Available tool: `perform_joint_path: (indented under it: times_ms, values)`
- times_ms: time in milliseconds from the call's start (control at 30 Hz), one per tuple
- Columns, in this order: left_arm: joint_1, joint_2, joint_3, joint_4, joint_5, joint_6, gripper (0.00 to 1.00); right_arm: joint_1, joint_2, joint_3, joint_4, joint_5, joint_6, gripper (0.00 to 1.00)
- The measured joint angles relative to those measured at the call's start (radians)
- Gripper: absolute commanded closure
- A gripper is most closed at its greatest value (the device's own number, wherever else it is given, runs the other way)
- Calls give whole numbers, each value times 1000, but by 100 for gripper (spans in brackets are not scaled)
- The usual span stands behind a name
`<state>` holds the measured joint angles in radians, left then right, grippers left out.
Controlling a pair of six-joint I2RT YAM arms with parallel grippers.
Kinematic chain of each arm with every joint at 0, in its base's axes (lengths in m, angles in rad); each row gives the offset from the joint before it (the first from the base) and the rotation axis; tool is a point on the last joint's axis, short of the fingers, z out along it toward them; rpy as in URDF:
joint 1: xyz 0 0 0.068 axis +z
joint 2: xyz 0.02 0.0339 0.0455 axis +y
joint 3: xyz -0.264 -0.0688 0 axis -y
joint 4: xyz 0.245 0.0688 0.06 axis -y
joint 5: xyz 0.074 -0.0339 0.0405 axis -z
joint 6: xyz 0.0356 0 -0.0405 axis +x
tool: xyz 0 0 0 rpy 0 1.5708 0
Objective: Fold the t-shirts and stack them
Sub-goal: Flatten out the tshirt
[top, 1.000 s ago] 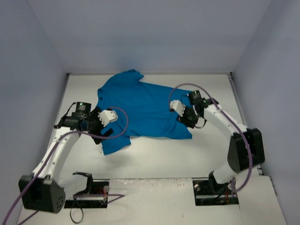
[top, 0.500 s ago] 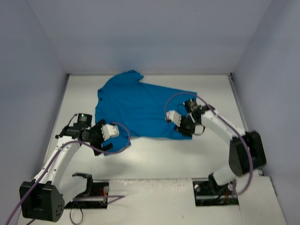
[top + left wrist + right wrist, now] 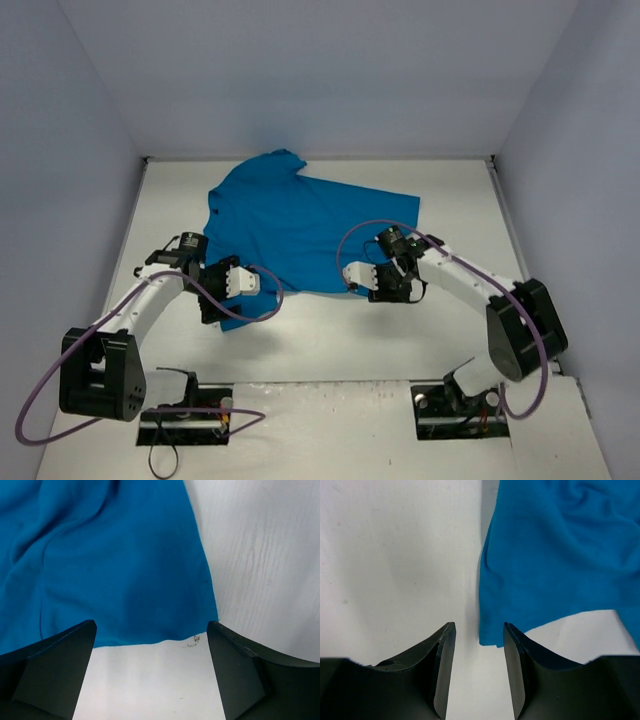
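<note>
On the table: one teal-blue t-shirt, sitting toward the far-left part of the white top, with one sleeve poking up at the back wall.
shirt shape: spread out and mostly flat, not folded. There are a few soft wrinkles, and its near edge runs roughly from one gripper to the other.
left gripper: fingers flung wide apart, nothing in them. It's parked at the shirt's near-left corner, and in the wrist view the hem lies right across the gap between the two tips.
right gripper: fingers partway apart, not pinching anything. A bottom corner of the shirt pokes into the gap, hugging one finger, with bare table showing next to the other.
contact: honestly can't tell if any fingertip is actually touching cloth.
arms: both reach in from the near edge and bend inward toward the shirt's near side. Purple cables loop off them.
surroundings: plain pale lilac walls on three sides.
</note>
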<state>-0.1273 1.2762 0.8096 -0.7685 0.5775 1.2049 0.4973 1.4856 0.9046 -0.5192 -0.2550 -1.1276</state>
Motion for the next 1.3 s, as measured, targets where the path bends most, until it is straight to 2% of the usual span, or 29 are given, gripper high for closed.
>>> perform_joint_path:
  times_ms: [167, 400, 467, 633, 800, 900, 1000, 1100, 1200, 1300]
  values:
    - [-17, -53, -100, 7, 9, 225, 11, -1, 99, 19, 11, 4, 19, 58]
    - [-18, -144, -248, -2, 46, 539, 14, -8, 149, 70, 27, 3, 52, 55]
    - [-18, -124, -248, -12, 55, 599, 19, -9, 153, 71, 28, 4, 57, 55]
    - [-17, -35, -200, -24, 56, 679, 43, -21, 211, 77, 28, 5, 65, 57]
    - [-15, 49, -144, -24, 36, 696, 57, -31, 236, 102, 27, 8, 75, 57]
    - [-9, 58, -136, -21, 13, 717, 67, -34, 241, 108, 24, 9, 76, 62]
    - [-1, 54, -138, -19, -17, 739, 79, -36, 244, 111, 21, 12, 77, 79]
    - [-1, 32, -150, -20, -47, 752, 95, -39, 247, 115, 21, 17, 83, 89]
    - [0, -37, -167, -46, -57, 758, 100, -39, 246, 114, 22, 20, 90, 98]
    - [0, -177, -165, -109, -37, 759, 100, -34, 196, 81, 15, 19, 94, 100]
